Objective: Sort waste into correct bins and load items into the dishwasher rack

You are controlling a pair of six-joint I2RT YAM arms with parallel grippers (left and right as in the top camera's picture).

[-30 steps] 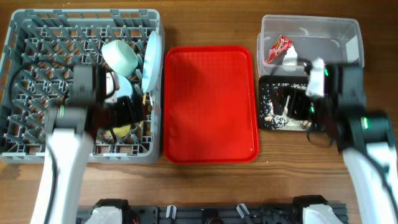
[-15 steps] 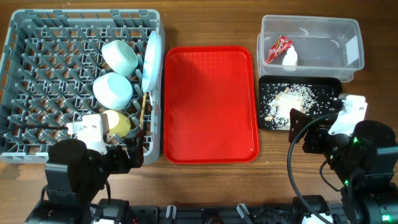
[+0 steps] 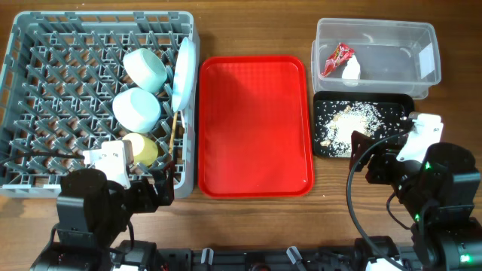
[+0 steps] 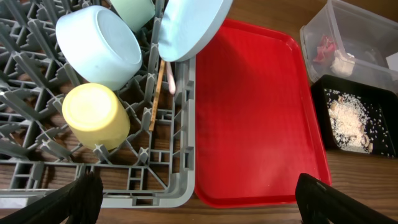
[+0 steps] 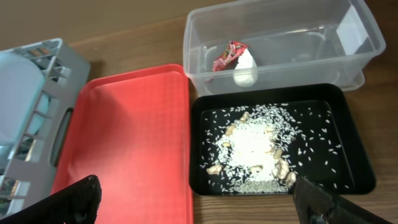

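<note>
Overhead: crumpled red wrapper, perhaps foil, inside clear tub.

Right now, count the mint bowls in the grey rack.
2. One bowl lies beside the plate; the other bowl sits between it and the yellow cup. None appears hidden.

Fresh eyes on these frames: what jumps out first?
The bright red serving tray in the middle of the table grabs the eye first. To its left, the big grey rack holds two mint bowls, a plate on edge and a yellow cup along its right side. To the right, the clear tub holds a red wrapper and white scrap, with rice scraps in the black tray nearer the robot.
</note>
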